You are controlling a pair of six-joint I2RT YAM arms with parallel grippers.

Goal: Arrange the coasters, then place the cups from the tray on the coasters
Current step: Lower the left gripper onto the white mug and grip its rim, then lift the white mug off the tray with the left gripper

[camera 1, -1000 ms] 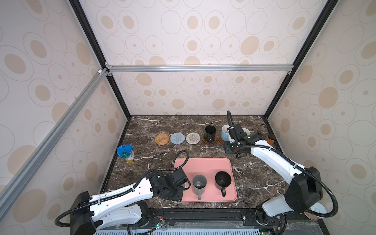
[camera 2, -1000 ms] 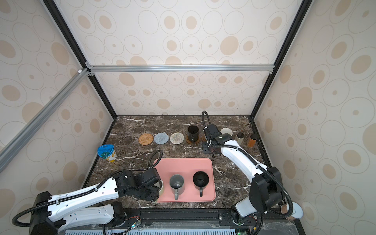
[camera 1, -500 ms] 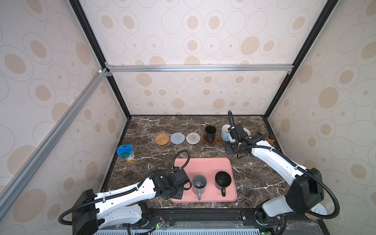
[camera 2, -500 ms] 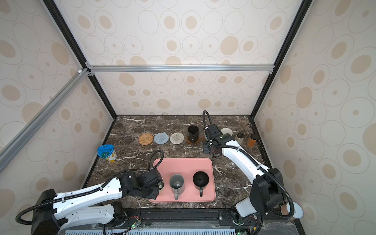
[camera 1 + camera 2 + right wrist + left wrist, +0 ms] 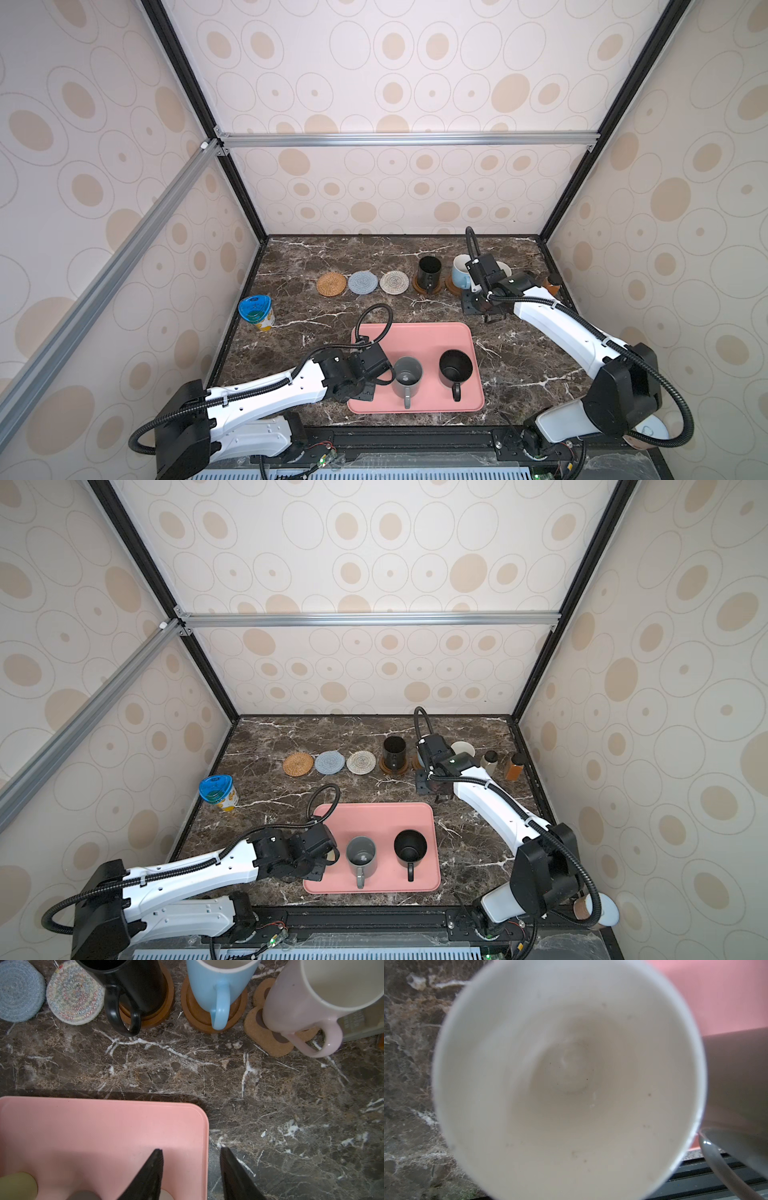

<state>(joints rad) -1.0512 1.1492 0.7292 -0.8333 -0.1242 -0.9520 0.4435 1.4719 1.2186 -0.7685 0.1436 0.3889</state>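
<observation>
Sitting directly beneath left claw [image 5: 374, 377]: pale cup [image 5: 571, 1084].

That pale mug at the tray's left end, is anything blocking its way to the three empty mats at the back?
Nothing visible blocks the cup. Only bare marble lies between the tray and the tan coaster, blue-grey coaster and cream coaster. The blue-lidded can stands off to the left.

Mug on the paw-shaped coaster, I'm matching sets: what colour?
Pale pink mug, clearest in the right wrist view.
</observation>
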